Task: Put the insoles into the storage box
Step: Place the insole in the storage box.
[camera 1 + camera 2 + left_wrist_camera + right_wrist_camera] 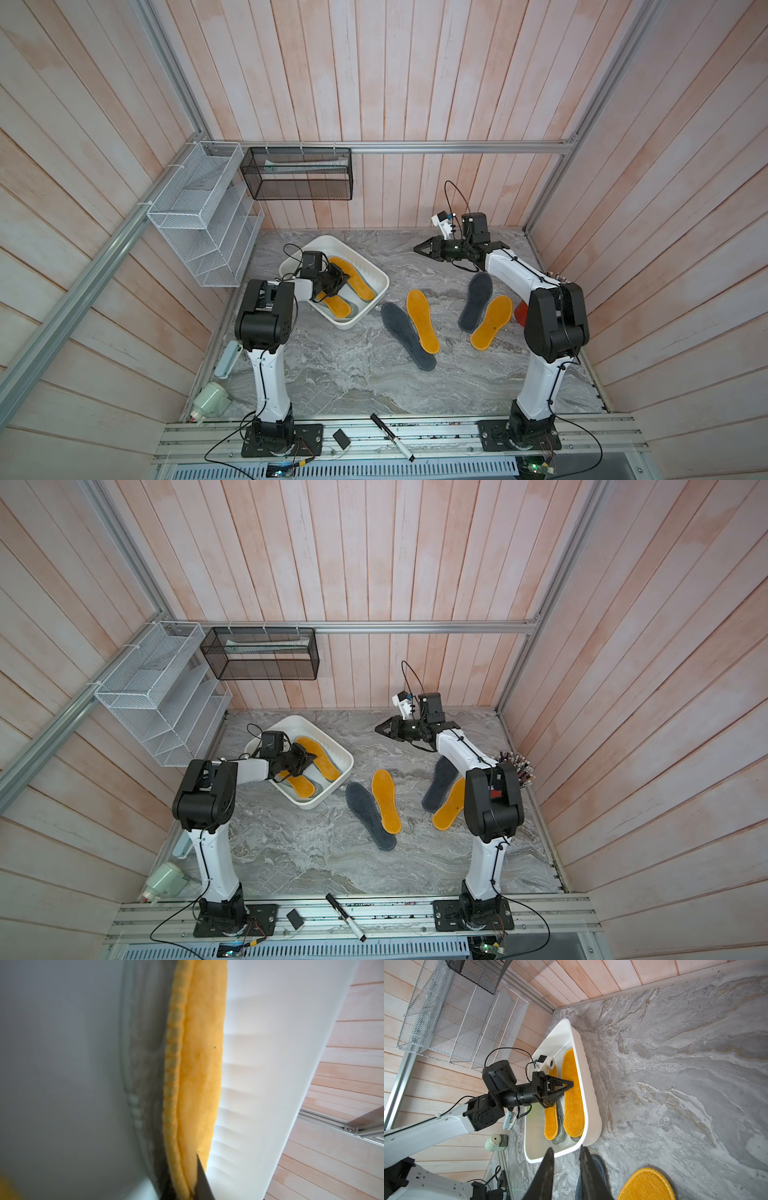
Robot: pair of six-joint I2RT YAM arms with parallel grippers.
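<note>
The white storage box stands at the back left of the table. Two orange insoles lie in it on pale insoles. My left gripper reaches into the box, shut on the edge of the orange insole next to the ribbed wall. On the table lie two dark grey insoles and two orange insoles. My right gripper hovers open and empty at the back.
A white wire rack and a black mesh basket hang on the walls at the back left. A pale green device sits by the left arm's base. A marker lies on the front rail.
</note>
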